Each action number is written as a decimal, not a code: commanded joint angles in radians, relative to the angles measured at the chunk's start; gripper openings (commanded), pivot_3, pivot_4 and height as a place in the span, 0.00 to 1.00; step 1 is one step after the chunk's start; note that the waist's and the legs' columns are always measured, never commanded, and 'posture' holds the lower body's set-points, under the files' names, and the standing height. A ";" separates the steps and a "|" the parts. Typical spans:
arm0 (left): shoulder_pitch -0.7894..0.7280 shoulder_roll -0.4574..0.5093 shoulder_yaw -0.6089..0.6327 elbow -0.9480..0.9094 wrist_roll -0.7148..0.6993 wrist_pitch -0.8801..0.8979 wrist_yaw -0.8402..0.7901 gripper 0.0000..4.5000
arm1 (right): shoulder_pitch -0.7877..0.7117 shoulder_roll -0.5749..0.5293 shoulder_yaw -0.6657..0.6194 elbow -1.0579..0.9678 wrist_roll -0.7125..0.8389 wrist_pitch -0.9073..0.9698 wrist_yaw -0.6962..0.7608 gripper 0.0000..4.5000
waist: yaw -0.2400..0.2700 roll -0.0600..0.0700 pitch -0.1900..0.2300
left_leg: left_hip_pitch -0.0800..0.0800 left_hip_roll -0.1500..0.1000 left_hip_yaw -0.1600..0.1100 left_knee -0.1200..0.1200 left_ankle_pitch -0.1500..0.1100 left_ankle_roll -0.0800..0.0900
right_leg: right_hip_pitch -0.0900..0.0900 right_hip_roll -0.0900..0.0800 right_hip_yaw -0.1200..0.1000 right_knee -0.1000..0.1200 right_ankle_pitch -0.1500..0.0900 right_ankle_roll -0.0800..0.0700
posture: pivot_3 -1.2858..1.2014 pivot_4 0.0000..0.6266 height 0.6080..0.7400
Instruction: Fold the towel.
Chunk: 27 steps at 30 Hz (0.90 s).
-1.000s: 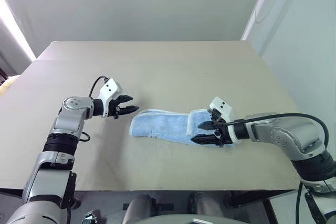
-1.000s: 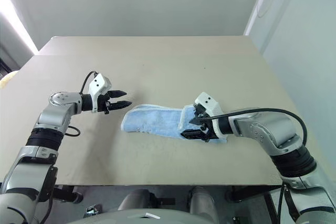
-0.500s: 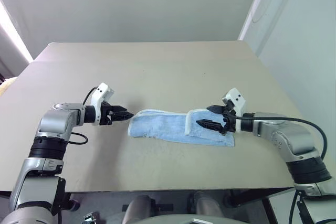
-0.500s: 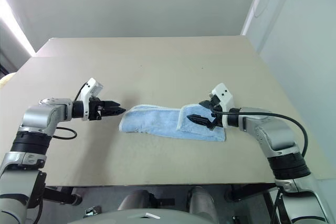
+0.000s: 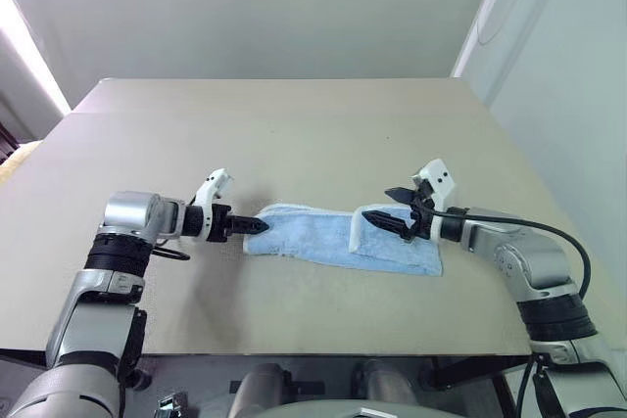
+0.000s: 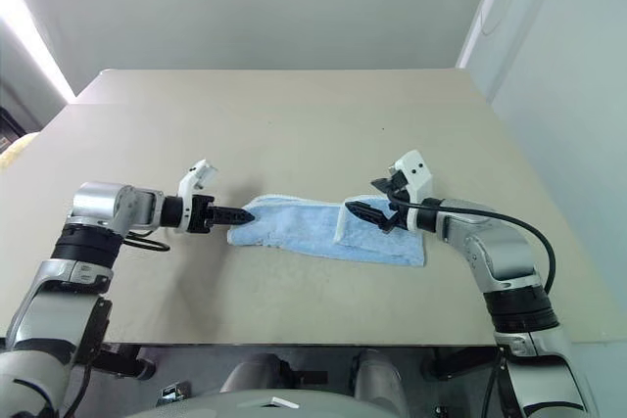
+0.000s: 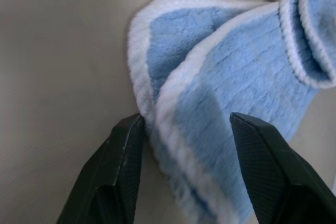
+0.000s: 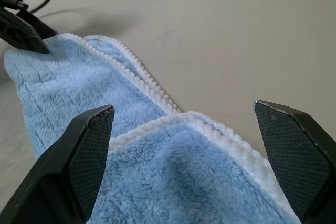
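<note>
A beige desk (image 5: 323, 134) carries the towel (image 5: 338, 240), mid-frame. Both pincers are released: left pincer (image 7: 184, 129) straddles its hem, right pincer (image 5: 384, 208) hovers. A shallow bite could slip.

Left tool (image 5: 257, 226) apparently touches the towel (image 5: 323, 239); right tool (image 5: 384, 209) gapes above it.

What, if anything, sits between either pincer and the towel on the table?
Nothing visible. The left pincer has its open fingers either side of the towel's hemmed end, and the right pincer hovers open over the folded end. The table is bare around them.
</note>
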 commanded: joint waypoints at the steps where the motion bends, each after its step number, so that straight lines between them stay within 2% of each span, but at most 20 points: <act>1: -0.018 -0.071 -0.057 0.061 0.019 0.030 0.034 0.61 | -0.003 0.007 -0.037 -0.022 -0.005 -0.006 -0.014 0.99 | 0.005 0.002 -0.001 | 0.000 -0.001 0.000 0.000 0.000 0.000 | 0.001 -0.001 0.000 0.000 0.000 0.000 | 0.52 0.00 0.89; 4: -0.016 -0.077 -0.100 0.067 0.059 -0.013 0.043 0.61 | 0.005 0.004 -0.048 -0.031 -0.003 0.005 -0.027 0.99 | 0.025 0.003 -0.003 | 0.002 -0.002 -0.001 0.001 0.000 0.000 | 0.003 -0.001 0.000 -0.001 0.000 0.000 | 0.52 0.00 0.89; 7: -0.023 -0.095 -0.109 0.108 0.087 -0.054 0.055 0.47 | 0.011 0.000 -0.044 -0.018 -0.017 0.004 -0.035 1.00 | 0.029 0.008 -0.006 | 0.003 -0.002 -0.001 0.001 0.000 0.000 | 0.004 -0.001 0.000 -0.001 0.000 0.000 | 0.52 0.00 0.89; 13: -0.065 -0.122 -0.075 0.154 0.099 -0.079 0.054 0.01 | 0.016 0.004 -0.041 -0.026 -0.029 0.014 -0.045 1.00 | 0.029 0.009 -0.007 | 0.004 -0.002 -0.002 0.001 0.000 0.000 | 0.005 -0.001 0.000 -0.001 0.000 0.000 | 0.52 0.00 0.89; 22: -0.124 -0.096 0.030 0.177 0.022 -0.003 -0.017 0.01 | 0.019 0.008 -0.057 -0.035 -0.026 0.009 -0.040 1.00 | 0.020 0.007 -0.005 | -0.001 -0.003 -0.002 0.001 0.000 0.000 | 0.001 -0.001 0.000 -0.001 0.000 0.001 | 0.52 0.00 0.89; 27: -0.141 -0.007 0.050 0.150 -0.009 0.063 -0.040 0.01 | 0.028 0.028 -0.131 -0.087 0.060 0.019 -0.024 1.00 | 0.012 0.005 -0.004 | -0.002 -0.003 -0.002 0.000 0.000 0.000 | -0.002 0.001 0.000 0.000 0.000 0.000 | 0.52 0.00 0.89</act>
